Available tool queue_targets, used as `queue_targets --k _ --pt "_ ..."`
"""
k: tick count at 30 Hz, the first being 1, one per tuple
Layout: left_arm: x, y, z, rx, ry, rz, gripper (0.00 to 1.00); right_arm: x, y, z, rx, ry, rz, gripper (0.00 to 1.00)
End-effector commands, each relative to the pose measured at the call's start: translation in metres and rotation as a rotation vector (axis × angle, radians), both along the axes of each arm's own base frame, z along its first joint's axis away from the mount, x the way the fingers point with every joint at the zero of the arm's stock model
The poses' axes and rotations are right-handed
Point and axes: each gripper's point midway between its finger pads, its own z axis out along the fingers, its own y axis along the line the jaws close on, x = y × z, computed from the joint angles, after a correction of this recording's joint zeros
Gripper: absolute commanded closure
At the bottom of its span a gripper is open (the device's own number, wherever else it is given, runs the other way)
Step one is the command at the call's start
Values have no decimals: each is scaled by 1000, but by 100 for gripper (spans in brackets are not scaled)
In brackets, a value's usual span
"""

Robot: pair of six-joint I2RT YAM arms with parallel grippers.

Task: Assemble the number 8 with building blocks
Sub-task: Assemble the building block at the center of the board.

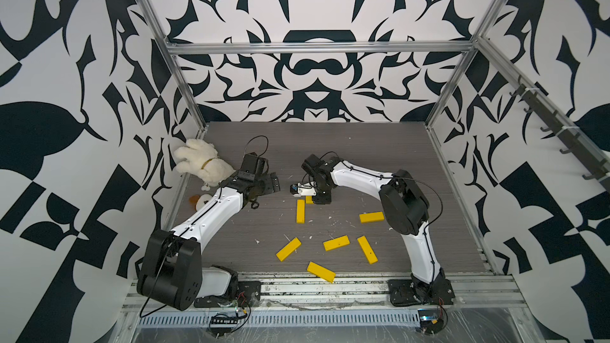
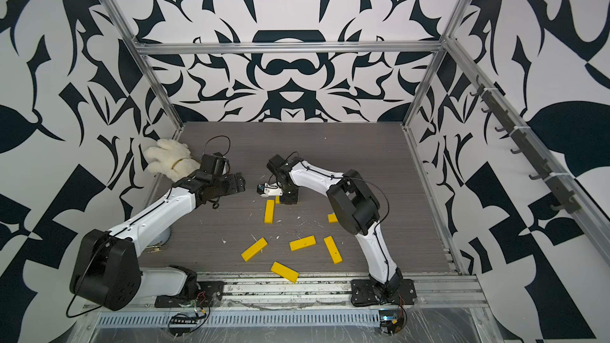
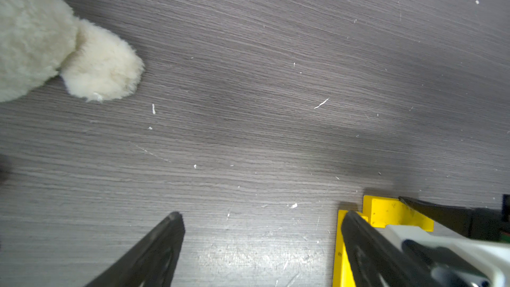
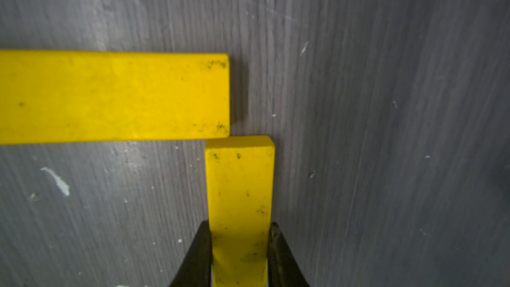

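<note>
The right jaws are clamped on one yellow block (image 4: 240, 189), its end just beside the far end of a second block (image 1: 300, 211) lying on the bench (image 1: 330, 146): only a first corner of the 8, I judge. Five more blocks (image 1: 336, 243) lie scattered nearer, unused. The left jaws stand apart, empty

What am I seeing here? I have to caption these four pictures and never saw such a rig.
Two robot arms, each ending in a two-fingered gripper, stand at a grey table. Two pictures look down from above; the other two come from a camera on each wrist. The right gripper is shut on a yellow bar, its end close to the corner of a second bar lying flat. The left gripper is open and empty. Five loose bars lie scattered nearer the arms' bases. A white plush toy lies by the left arm.
</note>
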Motion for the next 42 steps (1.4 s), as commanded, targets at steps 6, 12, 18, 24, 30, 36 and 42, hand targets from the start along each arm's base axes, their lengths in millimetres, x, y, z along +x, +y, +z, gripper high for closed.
queue_targets --k 6,12,18,24,30,36,42 --pt "-3 3 0 2 -8 3 6 3 6 15 12 -11 -9 100" --pt "-3 3 -1 0 -7 2 6 1 4 11 -4 -7 -7 100" --pt "-4 3 0 3 -7 0 6 0 5 8 -7 -1 -12 100" --pt "-4 4 0 7 -9 1 6 -4 8 6 -5 7 -14 100" --pt "-5 4 0 5 -8 -1 6 -3 9 5 -11 2 -13 98" --pt "-5 5 0 7 -10 1 6 -3 7 6 -15 0 -19 71" --pt "-6 4 1 3 -13 0 6 -5 6 15 1 -6 -31 1"
